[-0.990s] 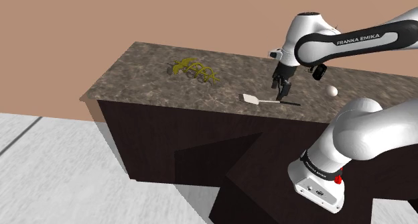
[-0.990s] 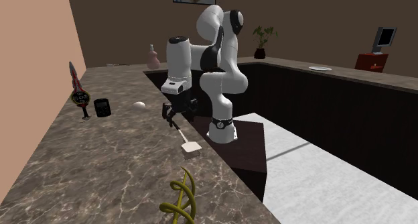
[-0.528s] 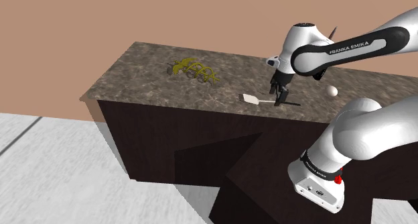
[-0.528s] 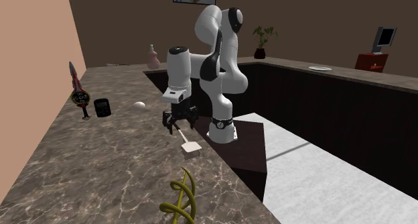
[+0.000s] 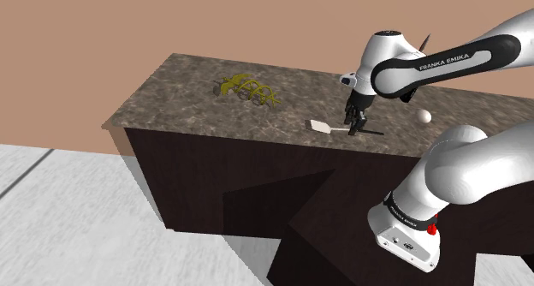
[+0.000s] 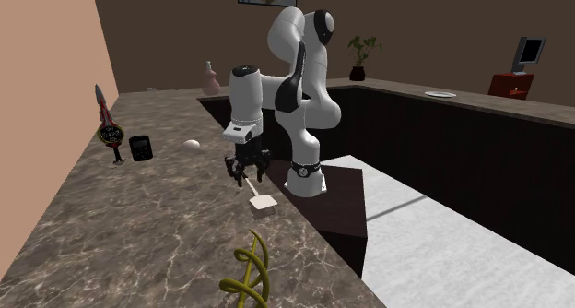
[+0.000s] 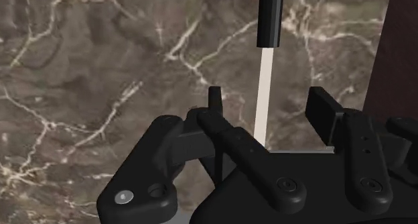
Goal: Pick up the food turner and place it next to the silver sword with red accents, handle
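The food turner lies flat on the brown marble counter [image 5: 188, 87], with a white blade [image 5: 321, 126], a thin white shaft [image 7: 266, 88] and a black handle [image 7: 271, 18]. My gripper [image 5: 353, 126] is low over the shaft, fingers pointing down. In the wrist view the gripper [image 7: 268, 107] is open, and its fingers [image 7: 214, 98] stand on either side of the shaft without touching it. In the second exterior view the gripper [image 6: 247, 177] hangs just behind the blade [image 6: 264, 203]. The silver sword with red accents [image 6: 109, 126] stands upright near the wall, well away from the turner.
A small black box [image 6: 139, 148] and a white ball [image 6: 192, 145] sit between the sword and the turner. A yellow-green wire rack [image 5: 246, 89] lies farther along the counter. A pink bottle [image 6: 211, 78] stands at the far end. The counter edge runs close beside the turner.
The gripper has come down toward the counter and now straddles the turner's shaft. The turner has not moved.
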You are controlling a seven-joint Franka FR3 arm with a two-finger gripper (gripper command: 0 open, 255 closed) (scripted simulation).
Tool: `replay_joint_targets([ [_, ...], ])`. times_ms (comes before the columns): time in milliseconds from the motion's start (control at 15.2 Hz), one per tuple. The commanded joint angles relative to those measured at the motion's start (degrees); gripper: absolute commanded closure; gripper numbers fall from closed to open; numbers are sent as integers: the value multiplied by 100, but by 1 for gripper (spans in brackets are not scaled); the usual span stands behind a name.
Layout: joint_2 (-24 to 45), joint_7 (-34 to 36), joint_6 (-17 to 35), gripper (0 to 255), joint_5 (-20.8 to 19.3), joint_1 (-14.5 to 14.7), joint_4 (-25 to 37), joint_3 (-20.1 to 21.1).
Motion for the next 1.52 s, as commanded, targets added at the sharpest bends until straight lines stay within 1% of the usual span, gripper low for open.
replay_joint_targets([
  [0, 0, 0, 0, 255, 0, 0, 0, 0],
  [528, 1, 0, 1, 255, 0, 0, 0, 0],
  [1452, -713, -93, -1402, 255, 303, 59, 699, 331],
])
